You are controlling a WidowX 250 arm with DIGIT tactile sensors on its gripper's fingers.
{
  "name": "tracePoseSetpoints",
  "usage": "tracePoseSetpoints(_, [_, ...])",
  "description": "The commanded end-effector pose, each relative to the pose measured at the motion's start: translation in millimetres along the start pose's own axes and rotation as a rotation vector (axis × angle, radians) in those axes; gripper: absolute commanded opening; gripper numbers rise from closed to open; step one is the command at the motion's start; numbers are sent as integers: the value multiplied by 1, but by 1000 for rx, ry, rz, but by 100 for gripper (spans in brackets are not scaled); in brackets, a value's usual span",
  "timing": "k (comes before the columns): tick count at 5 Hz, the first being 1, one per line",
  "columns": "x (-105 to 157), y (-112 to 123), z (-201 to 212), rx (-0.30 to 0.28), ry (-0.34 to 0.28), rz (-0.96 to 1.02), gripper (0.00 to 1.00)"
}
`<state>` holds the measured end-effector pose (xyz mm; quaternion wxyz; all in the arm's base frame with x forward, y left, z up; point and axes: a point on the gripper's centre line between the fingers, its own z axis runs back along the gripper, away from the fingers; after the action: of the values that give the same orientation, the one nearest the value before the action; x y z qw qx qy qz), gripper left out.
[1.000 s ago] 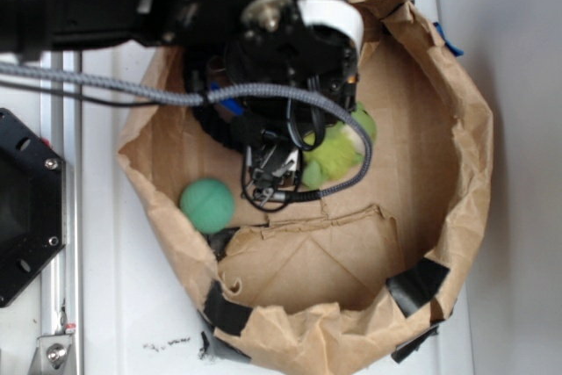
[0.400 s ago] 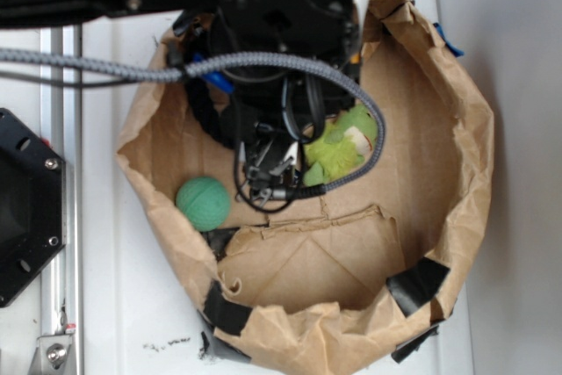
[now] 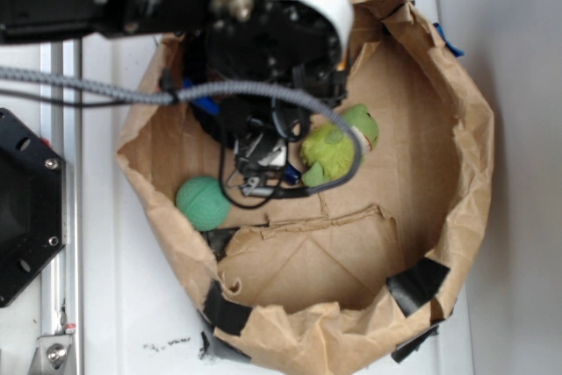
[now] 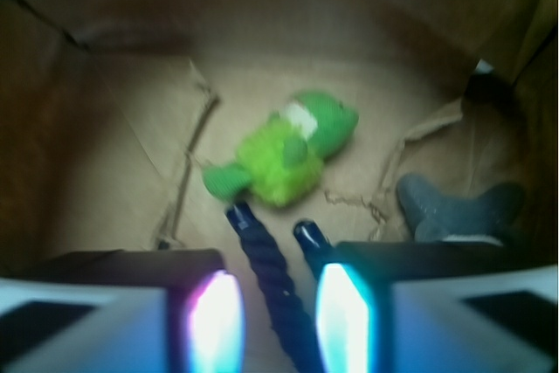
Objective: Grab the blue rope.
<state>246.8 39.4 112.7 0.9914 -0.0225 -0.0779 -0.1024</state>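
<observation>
Brown paper bag [image 3: 457, 173], open-topped, black tape on rim. Gripper [image 4: 275, 303]: fingers apart, straddling the blue rope [image 4: 271, 272] without visibly clamping it. Blue rope: dark navy, thick, twisted strands, two ends just beside the green plush toy [image 4: 284, 150]. Grey plush toy [image 4: 463, 207], bag's upper left. Green ball [image 3: 202, 203], bag's left side.
</observation>
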Motion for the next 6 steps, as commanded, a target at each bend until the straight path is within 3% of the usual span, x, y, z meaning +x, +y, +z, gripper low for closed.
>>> tracePoseSetpoints(1, [-14, 2, -26, 18, 7, -138, 100])
tracePoseSetpoints(4, [-28, -20, -50, 5, 61, -265, 100])
tracePoseSetpoints(6, [-23, -23, -66, -11, 101, -270, 100])
